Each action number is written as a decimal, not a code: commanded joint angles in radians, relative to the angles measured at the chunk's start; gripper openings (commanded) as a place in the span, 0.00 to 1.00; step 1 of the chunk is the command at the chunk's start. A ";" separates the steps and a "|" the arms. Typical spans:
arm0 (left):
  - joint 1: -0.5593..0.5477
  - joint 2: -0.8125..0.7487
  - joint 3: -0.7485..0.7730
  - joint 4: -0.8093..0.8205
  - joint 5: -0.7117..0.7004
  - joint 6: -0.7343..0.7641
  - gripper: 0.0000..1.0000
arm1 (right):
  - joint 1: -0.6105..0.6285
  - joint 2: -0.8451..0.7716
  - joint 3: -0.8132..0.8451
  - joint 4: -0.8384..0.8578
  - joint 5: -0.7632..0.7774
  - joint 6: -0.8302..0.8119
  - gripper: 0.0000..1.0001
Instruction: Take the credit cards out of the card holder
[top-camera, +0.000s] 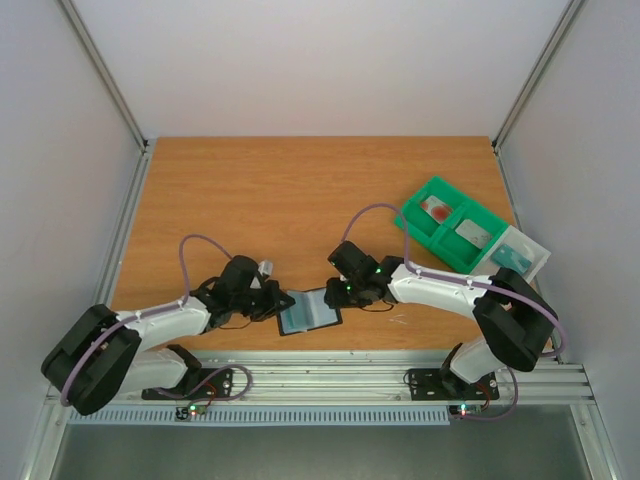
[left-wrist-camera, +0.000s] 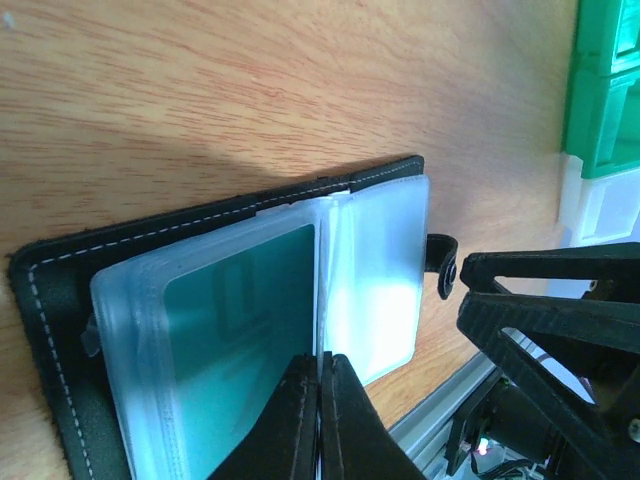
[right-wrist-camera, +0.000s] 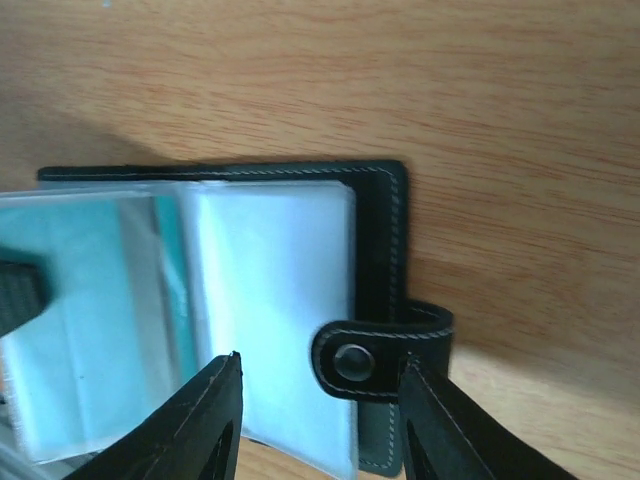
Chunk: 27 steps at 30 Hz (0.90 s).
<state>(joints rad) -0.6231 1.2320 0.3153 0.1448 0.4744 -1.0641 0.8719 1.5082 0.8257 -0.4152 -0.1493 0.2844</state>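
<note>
Top view: card holder (top-camera: 310, 312) lies open by the table's (top-camera: 300, 190) near edge, between left gripper (top-camera: 278, 303) and right gripper (top-camera: 340, 290); free wood beyond.

Left wrist: fingers pressed together, seemingly nipping a clear sleeve (left-wrist-camera: 375, 270) (green card visible inside).

Right wrist: fingers spread, straddling the snap tab (right-wrist-camera: 355, 362). Next, probably steady the holder and draw a card out.

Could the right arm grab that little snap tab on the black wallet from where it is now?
Probably yes. The right gripper is open and straddles the snap tab, with nothing between. The left gripper pinches the sleeves of the card holder, out of the way.
</note>
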 joint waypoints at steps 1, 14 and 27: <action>0.002 -0.040 0.059 -0.125 -0.048 0.065 0.00 | -0.003 0.015 0.013 -0.057 0.053 -0.066 0.44; 0.002 -0.060 0.164 -0.356 -0.079 0.156 0.10 | -0.002 0.086 0.002 0.032 -0.072 -0.035 0.38; -0.006 -0.024 0.135 -0.125 0.034 0.051 0.24 | -0.001 0.072 -0.055 0.107 -0.137 0.012 0.20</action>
<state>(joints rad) -0.6231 1.1812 0.4507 -0.0978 0.4698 -0.9810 0.8703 1.5867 0.7860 -0.3416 -0.2626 0.2741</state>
